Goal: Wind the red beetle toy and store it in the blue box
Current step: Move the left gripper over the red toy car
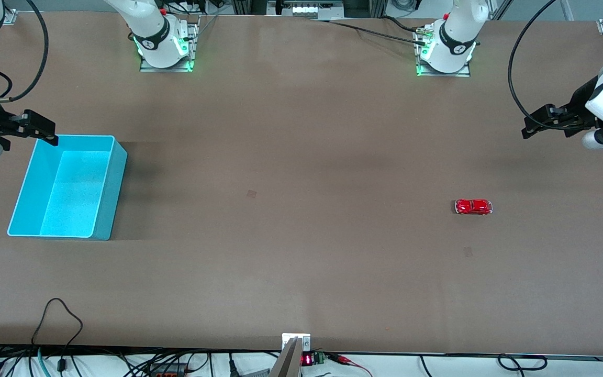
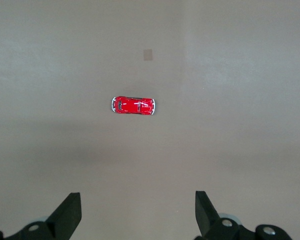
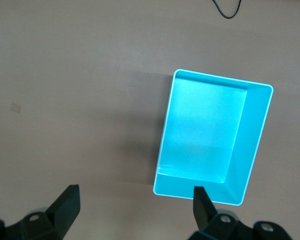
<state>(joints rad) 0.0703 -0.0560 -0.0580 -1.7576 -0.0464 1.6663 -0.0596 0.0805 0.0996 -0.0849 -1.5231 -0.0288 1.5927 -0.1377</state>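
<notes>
The red beetle toy stands on the brown table toward the left arm's end; it also shows in the left wrist view. My left gripper hangs in the air at that end of the table, open and empty, apart from the toy. The blue box stands empty toward the right arm's end; the right wrist view shows its wall. My right gripper hovers over the box's corner nearest the robot bases, open and empty.
The two arm bases stand at the table's edge farthest from the front camera. A small metal mount and loose cables lie at the nearest edge. Bare brown table lies between toy and box.
</notes>
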